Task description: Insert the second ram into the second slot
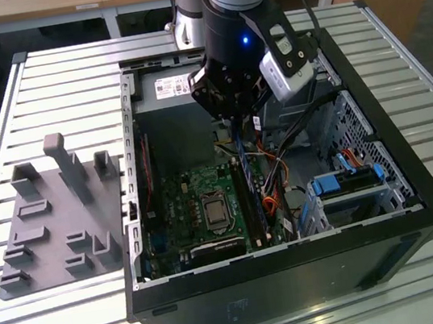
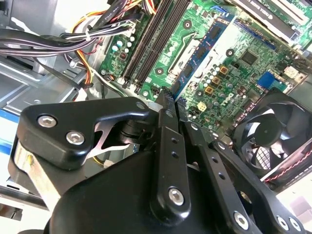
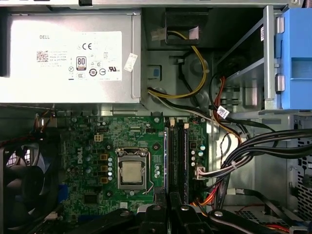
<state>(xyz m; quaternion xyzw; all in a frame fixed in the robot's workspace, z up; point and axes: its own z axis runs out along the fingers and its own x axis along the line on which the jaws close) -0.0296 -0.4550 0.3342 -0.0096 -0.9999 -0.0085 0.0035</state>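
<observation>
My gripper [image 1: 235, 130] hangs inside the open computer case, over the green motherboard [image 1: 179, 208]. Its black fingers [image 2: 168, 126] are shut on the second ram [image 2: 204, 46], a thin blue stick seen edge-on that runs out ahead of the fingertips. In the exterior view the ram [image 1: 252, 189] lies along the black slots, just under the gripper. The slots [image 2: 151, 39] run parallel to the ram and a little to its side in the second wrist view. In the first wrist view the slots [image 3: 179, 156] sit right ahead of the gripper [image 3: 168, 209]. Whether the ram touches a slot I cannot tell.
A silver power supply [image 3: 68, 58] fills the case's far end. A black fan [image 2: 273, 131] sits beside the board. Bundled cables [image 3: 253, 151] and a blue drive cage [image 1: 349, 179] crowd the exterior view's right. A grey parts fixture [image 1: 54, 219] lies on the slatted table at that view's left.
</observation>
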